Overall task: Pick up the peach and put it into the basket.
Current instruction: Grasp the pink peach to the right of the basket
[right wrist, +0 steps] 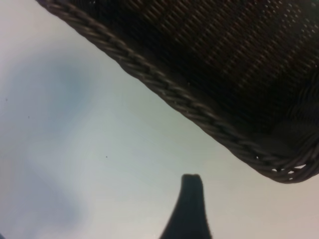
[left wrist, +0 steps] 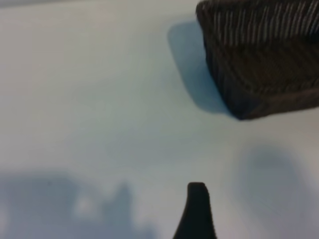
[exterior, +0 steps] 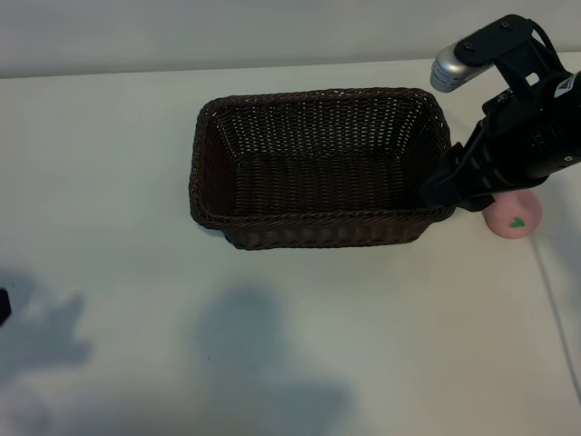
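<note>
Grabbing the peach (exterior: 514, 216) is the step in hand, not yet done: it sits on the desk (exterior: 109, 163) just outside the basket's (exterior: 318, 168) right end, partly under the right arm. Right gripper (exterior: 442, 189) hangs over the basket's right rim, jaws spread and empty; the right wrist view shows only one fingertip (right wrist: 190, 199), wicker rim and bare desk, no peach. So my read is it points past the fruit toward the basket. To do this well: bring the jaws off the rim and out to the peach, centre them around it, come down low, close gently since a round ball will likely roll or squirt out. Mind the basket wall, a nudge could shove it. Left gripper (left wrist: 197, 209) sits high over bare desk near the basket's far corner, open, holding nothing.
</note>
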### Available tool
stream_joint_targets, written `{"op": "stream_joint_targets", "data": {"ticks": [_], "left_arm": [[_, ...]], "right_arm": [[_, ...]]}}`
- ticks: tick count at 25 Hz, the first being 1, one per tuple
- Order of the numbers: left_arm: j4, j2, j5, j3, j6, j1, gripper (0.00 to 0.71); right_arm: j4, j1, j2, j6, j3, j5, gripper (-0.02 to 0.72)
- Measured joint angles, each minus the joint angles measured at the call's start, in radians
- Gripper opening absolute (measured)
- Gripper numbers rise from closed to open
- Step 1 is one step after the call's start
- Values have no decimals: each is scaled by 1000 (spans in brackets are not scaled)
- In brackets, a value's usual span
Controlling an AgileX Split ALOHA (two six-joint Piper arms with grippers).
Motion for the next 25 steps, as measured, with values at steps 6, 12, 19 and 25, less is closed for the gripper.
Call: {"op": "stream_joint_targets", "data": {"ticks": [6,12,19,25], "left_arm": [[121,-55,40,13,-64,-43,596],[171,-91,86,20,-115,-64,596],[172,-105,83,85,-122,-68,594],[214,-105,98,86,-149,-75,592]], "right_arm": [[0,0,0,0,0,0,594],[0,0,0,0,0,0,594],[0,0,0,0,0,0,594],[0,0,0,0,0,0,594]]}}
